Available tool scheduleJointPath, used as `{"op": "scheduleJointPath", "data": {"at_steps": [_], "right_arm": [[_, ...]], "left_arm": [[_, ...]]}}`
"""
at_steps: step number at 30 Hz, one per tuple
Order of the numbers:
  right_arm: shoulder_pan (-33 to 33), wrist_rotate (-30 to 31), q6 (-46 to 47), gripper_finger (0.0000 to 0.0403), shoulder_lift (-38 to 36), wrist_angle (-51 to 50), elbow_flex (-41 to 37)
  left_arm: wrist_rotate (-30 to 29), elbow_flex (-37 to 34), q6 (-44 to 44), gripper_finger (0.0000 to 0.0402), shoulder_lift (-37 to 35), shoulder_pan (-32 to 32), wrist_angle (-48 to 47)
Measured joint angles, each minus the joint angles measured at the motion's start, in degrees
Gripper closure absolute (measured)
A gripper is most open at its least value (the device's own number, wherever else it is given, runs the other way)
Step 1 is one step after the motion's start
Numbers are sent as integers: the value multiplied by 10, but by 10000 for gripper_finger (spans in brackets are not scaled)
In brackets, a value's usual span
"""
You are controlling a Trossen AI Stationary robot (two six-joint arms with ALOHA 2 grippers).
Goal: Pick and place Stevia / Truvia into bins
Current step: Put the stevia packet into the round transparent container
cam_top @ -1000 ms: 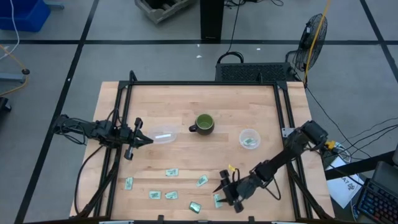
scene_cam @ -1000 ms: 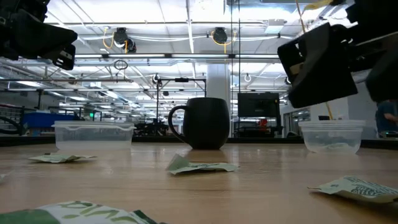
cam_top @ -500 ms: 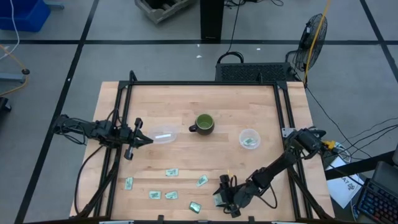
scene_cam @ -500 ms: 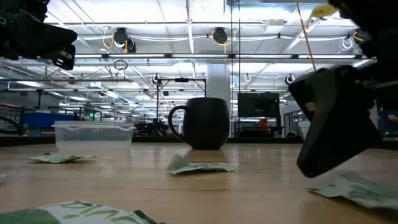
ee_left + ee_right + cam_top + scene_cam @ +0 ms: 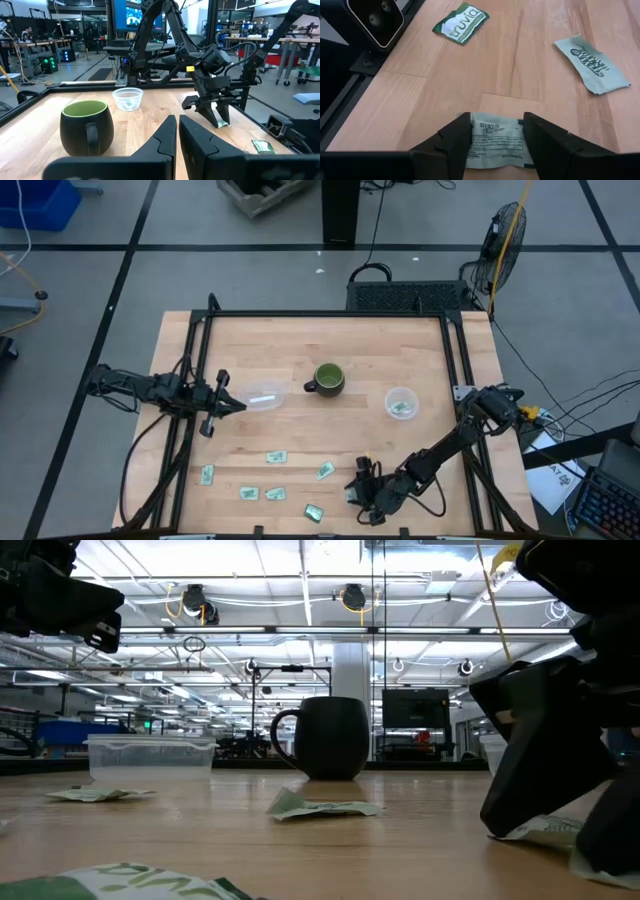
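My right gripper (image 5: 496,121) is open and down at the table near its near edge (image 5: 357,493). Its fingers stand at the two short ends of a pale green Stevia packet (image 5: 496,142). Several other packets lie flat on the wood, among them a Truvia packet (image 5: 460,22), another packet (image 5: 592,64) and more toward the left (image 5: 248,493). The left clear bin (image 5: 262,396) is empty and the right clear bin (image 5: 401,402) holds a packet. My left gripper (image 5: 222,392) is shut and waits beside the left bin. My right gripper comes at the packet from above, one finger (image 5: 455,137) at each short end (image 5: 476,142). I cannot tell whether the fingers touch it. The packet lies flat on the table between them.
A dark green mug (image 5: 328,378) stands between the two bins, toward the far side. The table's black frame rail and the low camera (image 5: 375,20) sit close by my right gripper at the near edge. Bare wood lies between the mug and the packets.
My right gripper has moved down and a little toward the near edge, coming to rest over the packet. In the low view it now hides the right bin. My left arm has kept still.
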Motion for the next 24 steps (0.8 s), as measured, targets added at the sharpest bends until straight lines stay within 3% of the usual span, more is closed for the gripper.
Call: {"op": "scheduleJointPath", "data": {"at_steps": [13,24], "right_arm": [[-10,25,-28,303,-2,-12,-1],[-30,28,-49,312,-67,-91,-3]], "left_arm": [[0,0,0,376,0,0,0],[0,0,0,376,0,0,-1]]}}
